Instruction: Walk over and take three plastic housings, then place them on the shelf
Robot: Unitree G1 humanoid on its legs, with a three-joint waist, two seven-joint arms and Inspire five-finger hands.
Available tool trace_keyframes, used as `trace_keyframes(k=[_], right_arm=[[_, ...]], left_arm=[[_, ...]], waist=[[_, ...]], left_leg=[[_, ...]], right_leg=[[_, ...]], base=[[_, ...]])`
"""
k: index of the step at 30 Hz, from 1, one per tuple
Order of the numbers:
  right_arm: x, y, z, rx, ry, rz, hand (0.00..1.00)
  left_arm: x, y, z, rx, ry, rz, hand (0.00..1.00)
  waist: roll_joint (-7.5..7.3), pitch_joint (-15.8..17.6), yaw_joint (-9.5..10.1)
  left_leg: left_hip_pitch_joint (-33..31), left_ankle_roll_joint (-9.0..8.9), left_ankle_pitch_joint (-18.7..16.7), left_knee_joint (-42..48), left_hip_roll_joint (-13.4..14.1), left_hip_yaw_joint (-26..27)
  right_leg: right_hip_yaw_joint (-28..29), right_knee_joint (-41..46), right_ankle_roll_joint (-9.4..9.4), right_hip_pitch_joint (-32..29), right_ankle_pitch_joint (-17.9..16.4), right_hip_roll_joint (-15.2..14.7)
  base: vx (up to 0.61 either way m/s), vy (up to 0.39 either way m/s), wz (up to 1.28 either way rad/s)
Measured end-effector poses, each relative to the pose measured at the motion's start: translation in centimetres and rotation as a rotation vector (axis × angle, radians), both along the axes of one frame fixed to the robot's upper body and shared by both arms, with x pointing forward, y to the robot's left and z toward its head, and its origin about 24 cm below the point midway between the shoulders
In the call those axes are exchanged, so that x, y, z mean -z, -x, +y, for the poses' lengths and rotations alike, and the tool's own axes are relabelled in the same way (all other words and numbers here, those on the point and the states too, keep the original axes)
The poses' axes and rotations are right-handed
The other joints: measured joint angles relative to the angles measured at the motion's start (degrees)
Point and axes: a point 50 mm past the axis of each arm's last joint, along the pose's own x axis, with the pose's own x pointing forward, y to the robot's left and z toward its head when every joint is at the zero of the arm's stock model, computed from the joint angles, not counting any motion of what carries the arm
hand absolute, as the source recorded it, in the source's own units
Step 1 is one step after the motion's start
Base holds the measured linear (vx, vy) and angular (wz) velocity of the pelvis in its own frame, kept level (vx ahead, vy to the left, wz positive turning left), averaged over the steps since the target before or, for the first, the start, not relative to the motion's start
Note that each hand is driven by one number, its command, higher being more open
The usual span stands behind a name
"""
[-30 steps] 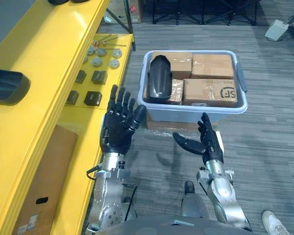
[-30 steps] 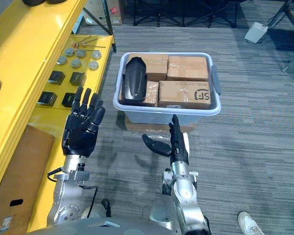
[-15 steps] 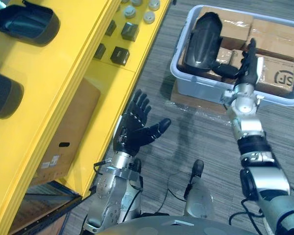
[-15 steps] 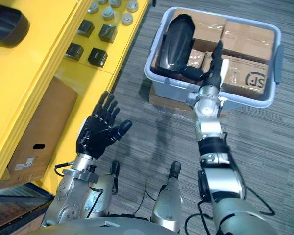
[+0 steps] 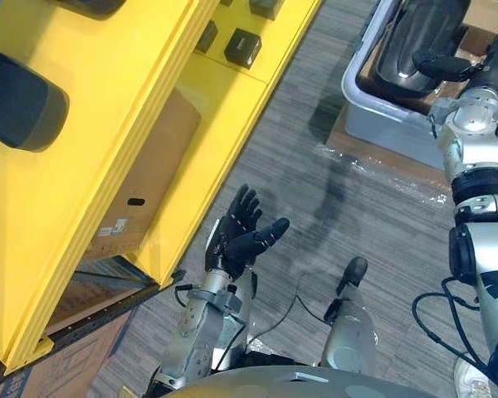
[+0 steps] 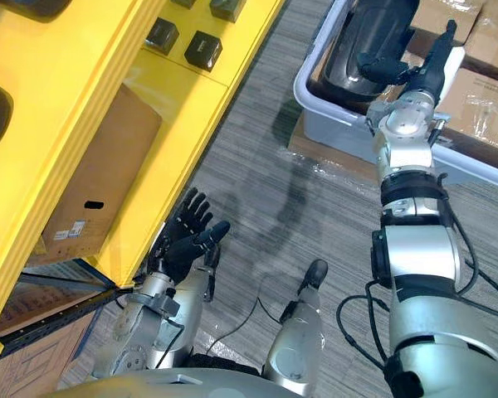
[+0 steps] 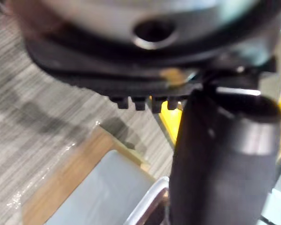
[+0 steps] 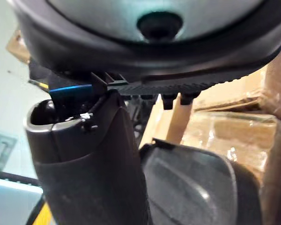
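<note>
Reach for a housing in the bin. The right hand (image 6: 432, 65) is stretched far forward over the grey bin (image 6: 336, 133), its fingers straight and its thumb spread wide to the side. The thumb lies across the upper face of the black housing (image 6: 380, 29). Whether it touches the shell or hovers just above cannot be told, and nothing is clasped yet. The housing sits directly beneath and beside the thumb, propped on the cardboard boxes (image 6: 485, 91) that fill the bin. This raises it to the rim, where a hand coming from above can get at it without reaching deep. The wide spread probably suits the broad, curved, glossy shell, which is likely to slip unless the fingers close round its edge. The right wrist view shows the shell (image 8: 192, 187) close under the thumb. The left hand (image 5: 242, 236) is held low and near the body, palm facing inward and fingers loosely fanned, carrying nothing. It seems to be kept clear of the reach and perhaps ready to steady the load. To its outer side stands the yellow shelf (image 5: 108, 124), where a dark shell (image 5: 21, 99) of similar form already rests, so the task appears partly done.
</note>
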Motion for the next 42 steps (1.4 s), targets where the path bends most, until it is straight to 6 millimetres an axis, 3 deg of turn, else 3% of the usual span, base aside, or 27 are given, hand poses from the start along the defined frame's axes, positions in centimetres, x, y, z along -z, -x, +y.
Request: trace_keyframes(k=[5,12,13,16,20,23,42], right_arm=[[-1.0,1.1,-2.6,0.156,-0.041,0.02,1.0],[-1.8,2.3,-4.7,0.243,-0.037,0.067,1.0],[-1.6,2.2,-4.8,0.23,-0.044,0.092,0.0],[-2.0,2.2,-5.0,0.196,-0.032,0.122,0.0],[-2.7,4.0,-7.7,0.255,-0.007,0.18,0.0],[-2.5,4.7,-8.6,0.281,-0.016,0.201,0.0],[0.4,4.8,-9.0,0.295,-0.085,0.34,0.0]], left_arm=[[1.1,0.2,-1.2,0.021,0.036,0.057,1.0],[1.6,0.3,-1.8,0.016,0.075,0.087,1.0],[1.8,0.3,-1.7,0.011,0.074,0.097,1.0],[2.1,0.3,-1.7,0.007,0.076,0.106,1.0],[2.4,-0.1,-1.8,0.013,0.064,0.117,1.0],[2.5,-0.1,-1.7,0.009,0.068,0.124,1.0],[2.3,-0.2,-1.1,-0.018,0.077,0.114,1.0]], waist=[[1.47,0.73,0.91],[2.32,1.18,1.19],[2.33,1.17,1.2],[2.42,1.11,1.33],[2.45,1.09,2.6],[2.5,1.06,2.55],[2.81,0.84,2.42]], left_leg=[[-3.11,-0.04,-0.03,1.8,0.05,-0.03],[-5.4,-0.08,-0.37,3.68,0.19,-0.06],[-5.62,-0.05,-0.45,3.93,0.2,-0.09],[-7.18,0.0,-0.52,4.89,0.19,-0.25],[-8.47,0.05,-0.64,5.9,0.14,-0.63],[-8.85,0.04,-0.65,6.01,0.13,-0.97],[-7.33,0.03,-0.89,7.18,0.51,-1.02]], right_leg=[[0.01,0.15,0.07,-2.34,0.05,0.08],[0.24,0.89,0.13,-4.2,0.14,0.16],[0.2,0.9,0.15,-4.28,0.16,0.18],[0.13,1.01,0.17,-5.35,0.42,0.21],[-0.1,1.16,0.21,-5.95,0.64,0.27],[-0.5,1.21,0.22,-6.01,0.64,0.34],[-0.46,2.95,-0.47,-4.67,0.18,0.51]], base=[[-0.06,-0.023,-0.01],[-0.04,-0.013,-0.01],[0.0,0.0,0.0],[-0.04,0.001,0.01],[-0.04,0.006,0.03],[-0.03,0.002,0.04],[-0.02,0.005,0.0]])
